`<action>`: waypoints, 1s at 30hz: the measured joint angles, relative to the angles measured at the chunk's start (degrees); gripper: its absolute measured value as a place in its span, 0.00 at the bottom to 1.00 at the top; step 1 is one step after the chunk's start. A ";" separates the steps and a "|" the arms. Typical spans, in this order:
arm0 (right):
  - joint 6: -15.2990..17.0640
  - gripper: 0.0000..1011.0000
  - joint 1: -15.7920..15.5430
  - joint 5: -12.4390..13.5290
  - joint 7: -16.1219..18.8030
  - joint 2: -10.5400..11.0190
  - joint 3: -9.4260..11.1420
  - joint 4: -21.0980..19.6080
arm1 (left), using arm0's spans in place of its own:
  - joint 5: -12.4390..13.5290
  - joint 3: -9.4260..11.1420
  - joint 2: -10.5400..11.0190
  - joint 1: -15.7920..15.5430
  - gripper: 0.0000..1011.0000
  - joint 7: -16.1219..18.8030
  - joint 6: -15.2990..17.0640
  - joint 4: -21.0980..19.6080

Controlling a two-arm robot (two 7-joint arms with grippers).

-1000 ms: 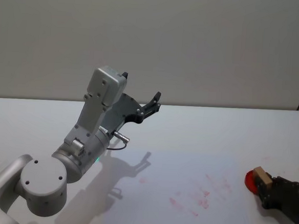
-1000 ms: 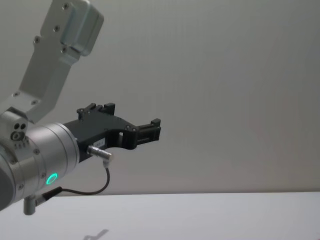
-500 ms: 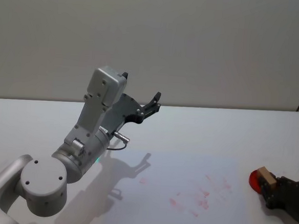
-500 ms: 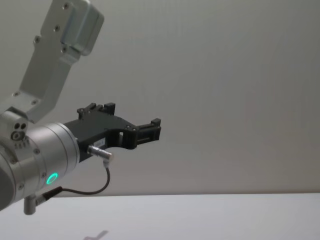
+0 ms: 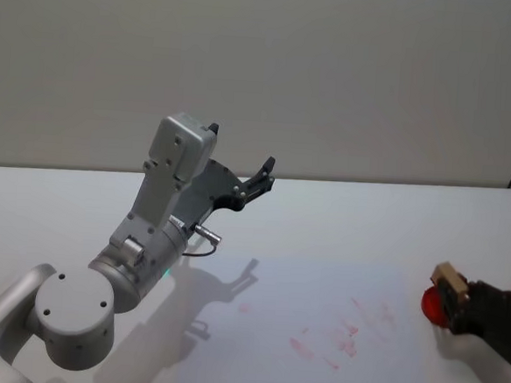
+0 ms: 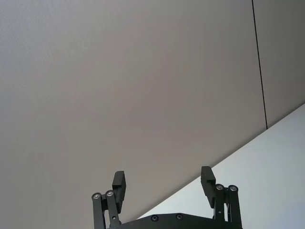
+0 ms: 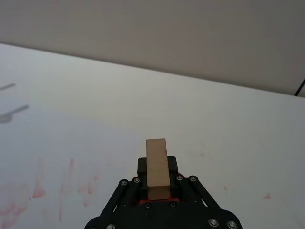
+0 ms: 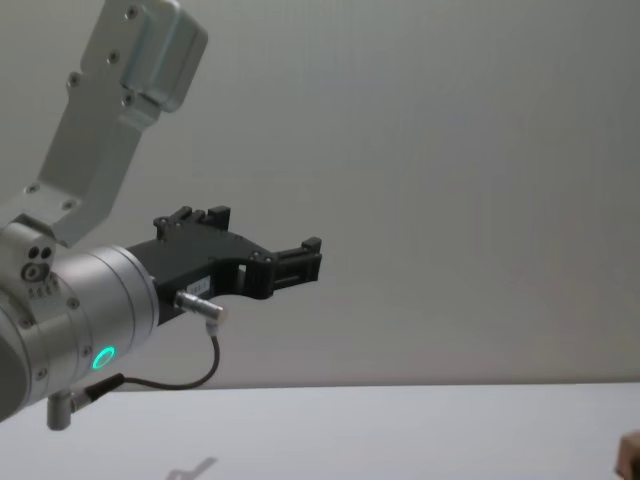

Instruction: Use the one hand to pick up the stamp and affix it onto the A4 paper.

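Note:
The stamp (image 5: 447, 280) has a pale wooden handle and is held over a round red ink pad, which lies just past the right edge of the A4 paper (image 5: 316, 327). My right gripper (image 5: 455, 300) is shut on the stamp near the table's right edge. In the right wrist view the stamp's handle (image 7: 157, 164) rises between the fingers of the right gripper (image 7: 157, 185), with the A4 paper (image 7: 95, 143) to its left. A corner of the stamp (image 8: 631, 455) also shows in the chest view. Several red marks dot the paper. My left gripper (image 5: 261, 174) (image 6: 163, 179) (image 8: 305, 260) hangs parked in the air, open and holding nothing.
The white table (image 5: 367, 226) runs back to a plain grey wall. My left arm's big grey elbow (image 5: 76, 306) stands over the table's near left. Its shadow falls on the paper's left part.
My right gripper with the stamp has risen, so the handle now peeks into the chest view. The left arm has not moved.

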 joint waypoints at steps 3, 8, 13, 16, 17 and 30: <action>0.23 0.22 0.22 1.31 0.07 -0.24 0.05 -1.64 | 0.00 0.00 0.00 0.00 0.99 0.00 0.00 0.00; 0.59 0.22 0.49 2.78 0.61 -0.65 -0.02 -3.66 | 0.00 0.00 0.00 0.00 0.99 0.00 0.00 0.00; 0.83 0.22 0.77 3.32 1.67 -1.36 -0.66 -5.50 | 0.00 0.00 0.00 0.00 0.99 0.00 0.00 0.00; 0.83 0.22 0.84 3.07 2.33 -1.81 -1.19 -6.02 | 0.00 0.00 0.00 0.00 0.99 0.00 0.00 0.00; 0.83 0.22 0.86 2.91 2.49 -1.98 -1.41 -6.12 | 0.00 0.00 0.00 0.00 0.99 0.00 0.00 0.00; 0.34 0.22 1.42 -2.14 4.15 -4.92 -4.89 -4.61 | 0.00 0.00 0.00 0.00 0.99 0.00 0.00 0.00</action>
